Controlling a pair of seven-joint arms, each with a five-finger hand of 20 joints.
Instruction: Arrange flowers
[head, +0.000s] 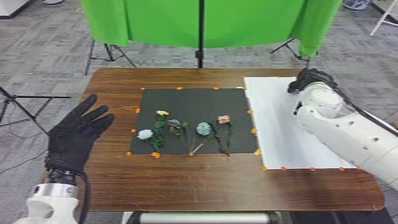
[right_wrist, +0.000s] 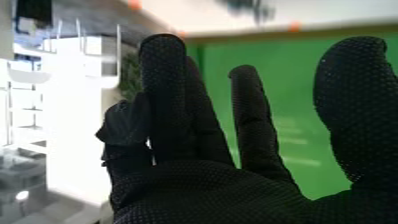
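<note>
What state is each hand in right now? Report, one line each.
Left hand: open, fingers spread, empty, by the left edge of the brown wooden table.
Right hand: open, fingers mostly straight, empty, at the far end of the white rectangular sheet.

Five flowers (head: 203, 129), two mats (head: 191, 100)

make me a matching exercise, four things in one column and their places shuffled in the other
Things:
1. pink flower
2. white sheet
3. left hand
4. green cloth

Places:
a. beyond the table
b. left of the black mat
c. on the black mat
d. on the table, right of the black mat

Right pairs: 1-c, 2-d, 3-b, 4-a
</note>
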